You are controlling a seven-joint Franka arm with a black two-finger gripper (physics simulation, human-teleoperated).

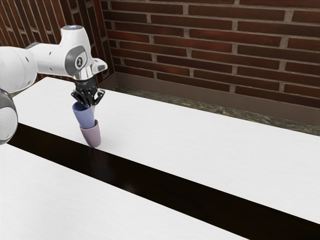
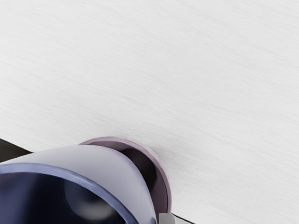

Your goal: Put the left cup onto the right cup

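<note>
A periwinkle-blue cup [image 1: 83,116] leans slightly, its lower part sunk into a mauve cup [image 1: 92,135] that stands on the white table near the dark stripe. My gripper [image 1: 88,103] comes down from above and is shut on the blue cup's rim. In the wrist view the blue cup [image 2: 79,179] sits right under my hand with its dark inside showing, and the mauve cup's rim [image 2: 159,175] curves out from behind it.
The white table [image 1: 210,135] is crossed by a wide dark stripe [image 1: 165,187] running diagonally just in front of the cups. A brick wall [image 1: 215,45] rises behind the table's far edge.
</note>
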